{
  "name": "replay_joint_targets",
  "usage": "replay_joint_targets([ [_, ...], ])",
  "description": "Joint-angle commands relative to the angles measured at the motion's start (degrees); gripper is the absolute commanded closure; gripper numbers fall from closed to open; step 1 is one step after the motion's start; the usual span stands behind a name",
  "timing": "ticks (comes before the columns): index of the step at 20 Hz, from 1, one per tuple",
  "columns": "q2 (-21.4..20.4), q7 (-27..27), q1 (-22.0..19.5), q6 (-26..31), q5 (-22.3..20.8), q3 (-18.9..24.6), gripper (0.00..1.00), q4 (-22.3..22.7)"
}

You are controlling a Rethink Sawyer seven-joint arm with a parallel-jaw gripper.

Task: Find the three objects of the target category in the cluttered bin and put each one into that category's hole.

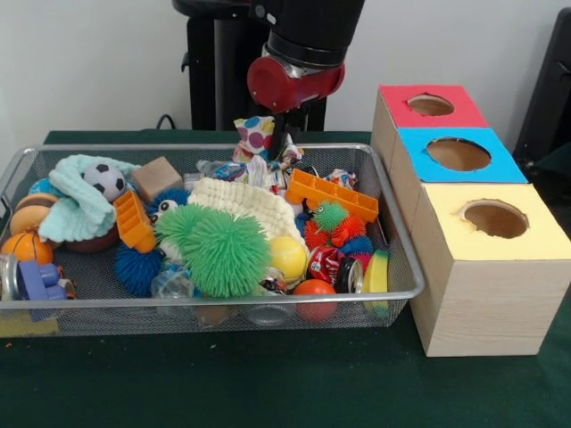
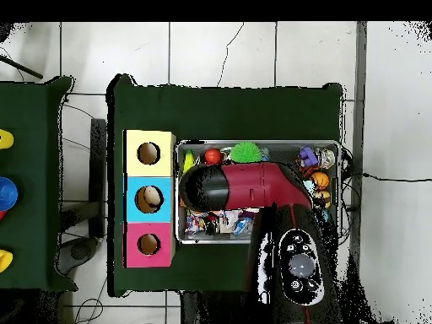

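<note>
Hovering arm (image 1: 294,76) over bin (image 1: 393,214) far rim | tool state unclear | boxes (image 1: 486,267) beside.

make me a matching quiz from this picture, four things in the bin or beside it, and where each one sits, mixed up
Things:
1. soccer ball
2. green fuzzy ball
3. yellow box
4. red box

Places in the front view:
A. nearest of the three boxes
B. on the pale blue cloth, left part of the bin
C. farthest of the three boxes
D. middle of the bin, near its front rim

Pairs: 1-B, 2-D, 3-A, 4-C
</note>
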Motion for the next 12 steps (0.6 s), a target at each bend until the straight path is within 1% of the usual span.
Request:
replay_joint_targets([
  [1, 1.5, 11.2, -0.3, 0.4, 1.1, 0.0, 0.00, 2.9],
  [5, 1.5, 10.7, -0.5, -0.1, 1.1, 0.4, 0.00, 3.1],
  [7, 1.7, 10.7, -0.4, 1.1, 1.4, 0.4, 0.00, 2.7],
  [12, 2.2, 9.9, -0.8, 0.9, 1.1, 0.3, 0.00, 2.3],
])
